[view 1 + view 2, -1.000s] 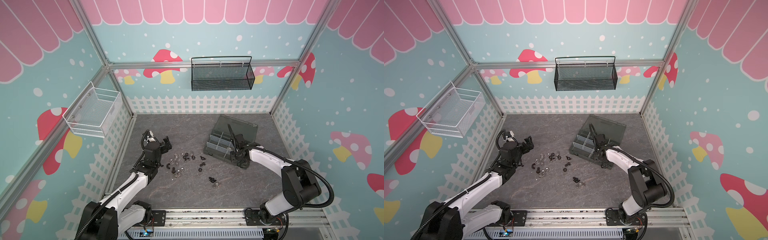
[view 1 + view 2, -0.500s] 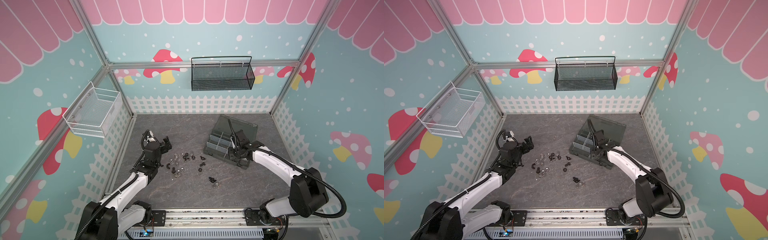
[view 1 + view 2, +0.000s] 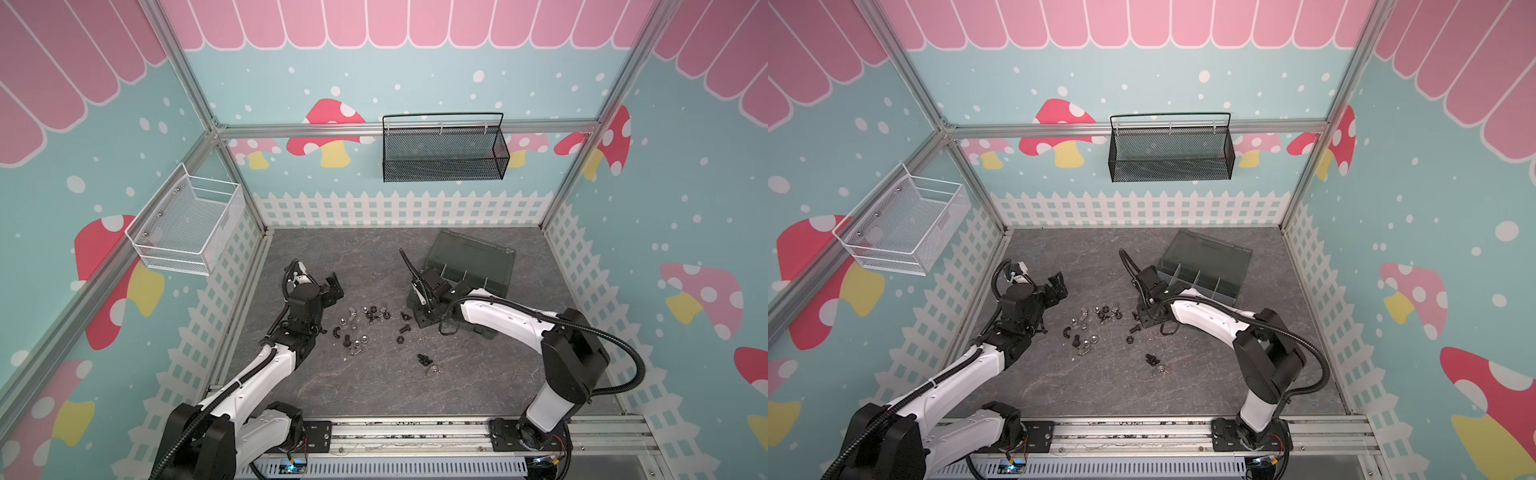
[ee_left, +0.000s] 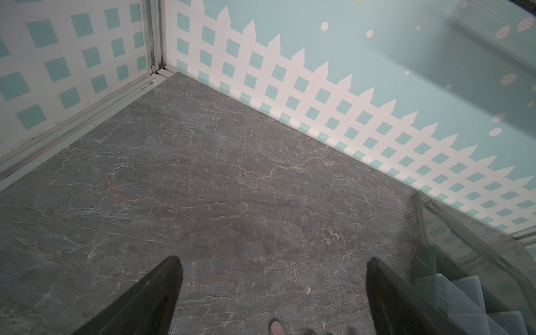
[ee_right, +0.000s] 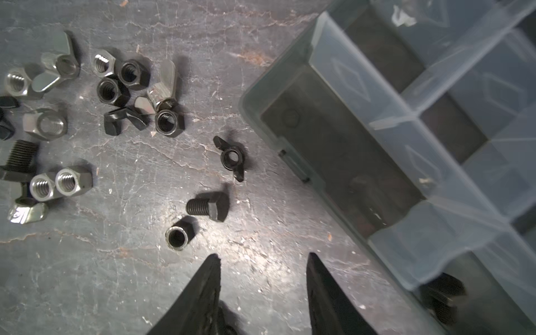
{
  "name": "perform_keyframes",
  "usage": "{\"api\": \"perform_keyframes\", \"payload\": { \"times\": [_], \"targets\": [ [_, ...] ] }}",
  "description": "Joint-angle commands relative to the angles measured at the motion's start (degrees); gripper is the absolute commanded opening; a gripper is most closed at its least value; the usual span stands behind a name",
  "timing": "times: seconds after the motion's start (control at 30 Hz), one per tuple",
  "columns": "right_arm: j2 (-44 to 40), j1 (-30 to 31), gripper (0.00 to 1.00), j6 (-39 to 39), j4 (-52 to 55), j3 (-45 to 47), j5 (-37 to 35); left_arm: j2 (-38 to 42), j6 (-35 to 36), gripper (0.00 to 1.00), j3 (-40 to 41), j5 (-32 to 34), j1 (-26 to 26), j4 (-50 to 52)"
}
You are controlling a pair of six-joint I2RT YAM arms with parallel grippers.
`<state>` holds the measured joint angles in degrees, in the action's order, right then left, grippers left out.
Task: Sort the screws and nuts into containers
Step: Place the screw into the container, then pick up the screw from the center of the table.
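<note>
Screws and nuts lie loose in a scatter [image 3: 361,322] [image 3: 1092,322] on the grey table, between the arms. In the right wrist view a black screw [image 5: 207,208], a black nut [image 5: 178,237] and a black wing piece [image 5: 232,158] lie just ahead of my right gripper [image 5: 263,256], which is open and empty. It hangs low over the table [image 3: 422,320] beside the near corner of the containers, a grey organizer box [image 3: 473,253] [image 5: 342,58]. A dark blurred piece [image 5: 367,188] sits in the nearest cell. My left gripper [image 4: 274,261] [image 3: 334,286] is wide open over bare table, left of the scatter.
A black mesh basket [image 3: 444,153] hangs on the back wall and a white wire basket [image 3: 187,224] on the left wall. Two more small parts [image 3: 428,365] lie nearer the front rail. The box's lid stands open toward the back.
My right gripper has come off the box toward the scatter, risen a little beside the box corner, and its jaws have spread wider. The left arm has not moved.
</note>
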<state>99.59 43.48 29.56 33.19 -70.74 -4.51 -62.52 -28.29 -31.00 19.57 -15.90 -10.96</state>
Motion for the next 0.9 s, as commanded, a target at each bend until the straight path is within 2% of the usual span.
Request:
{"api": "perform_keyframes", "payload": {
  "times": [0.0,0.37,0.63,0.87],
  "targets": [
    [3.8,1.9,0.55,3.0,1.4,-3.7,-1.1,0.9,-1.3,0.99,0.6,1.4,-0.2,0.8],
    [14.9,3.4,0.60,4.7,2.3,-11.3,-4.3,1.5,-0.6,0.99,1.4,2.3,-0.2,0.7],
    [17.1,4.1,0.63,4.2,4.3,-10.5,-5.9,1.8,-0.6,0.99,1.6,2.6,-0.2,0.4],
    [14.7,5.2,0.67,4.4,5.7,-6.6,-6.3,1.5,-1.0,1.00,1.6,2.2,-0.2,0.2]
  ]
}}
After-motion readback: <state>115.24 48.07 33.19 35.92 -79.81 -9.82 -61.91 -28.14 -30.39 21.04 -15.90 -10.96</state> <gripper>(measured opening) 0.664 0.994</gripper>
